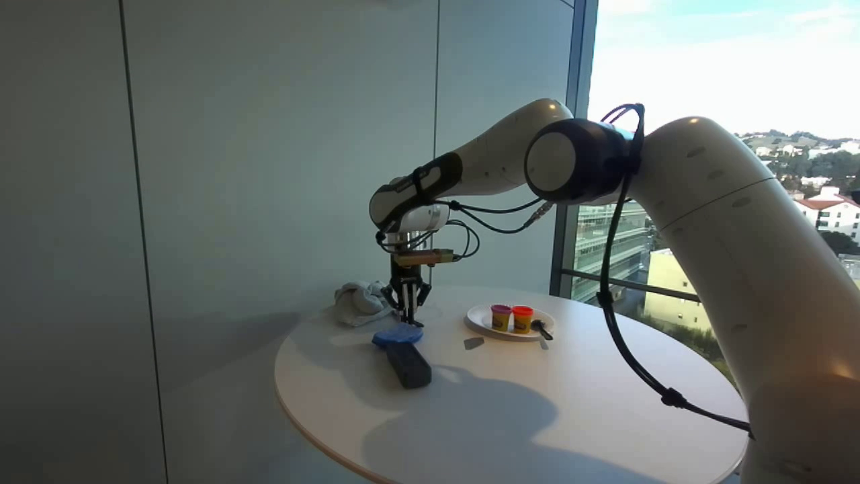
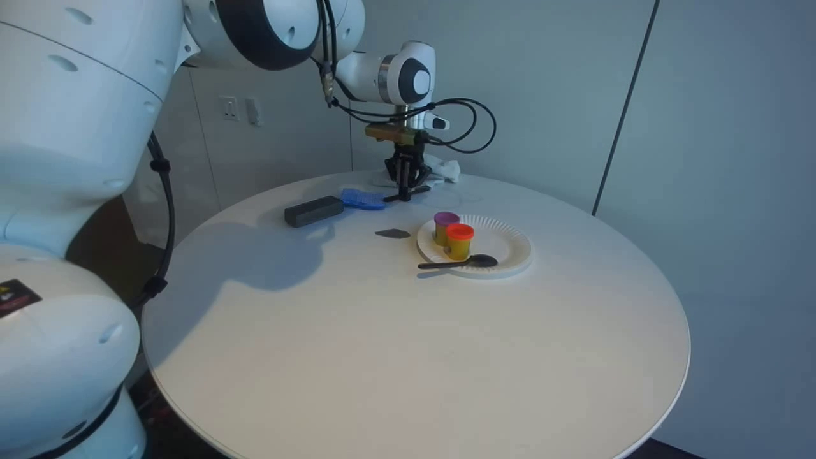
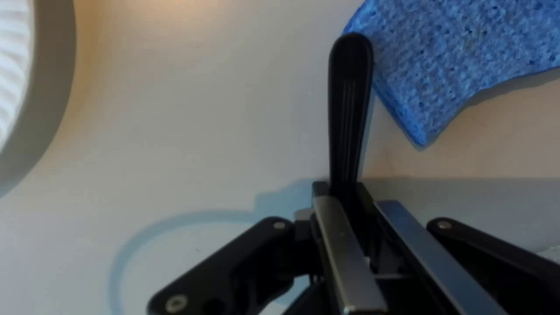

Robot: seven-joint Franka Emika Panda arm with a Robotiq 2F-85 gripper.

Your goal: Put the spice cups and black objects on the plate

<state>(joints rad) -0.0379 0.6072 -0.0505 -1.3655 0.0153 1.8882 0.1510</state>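
A round white table (image 2: 414, 357) holds one plate (image 2: 507, 245); on it stand a purple-lidded cup (image 2: 444, 229) and, just beside that, a red-lidded cup (image 2: 459, 243), making two cups, both upright. One black spoon (image 2: 472, 261) lies across the plate's rim, bowl over the plate, handle tip jutting past the edge. Also on the table are one blue sponge (image 2: 363, 199), one dark grey block (image 2: 313, 211) just beside it, and one crumpled cloth (image 1: 363, 304). The one gripper (image 3: 343, 191) is narrow, pinching one black utensil (image 3: 348, 113) (the second black piece of cutlery, counting the spoon). That utensil is off the plate, low at the table near the sponge; whether it touches the table cannot be told. In the wrist view its long axis runs nearly straight up and down, the rounded handle end pointing to the top and overlapping the sponge's edge. In an exterior view the utensil (image 2: 420, 190) lies almost level, slanting a little, handle end toward the sponge, opposite end away from it.
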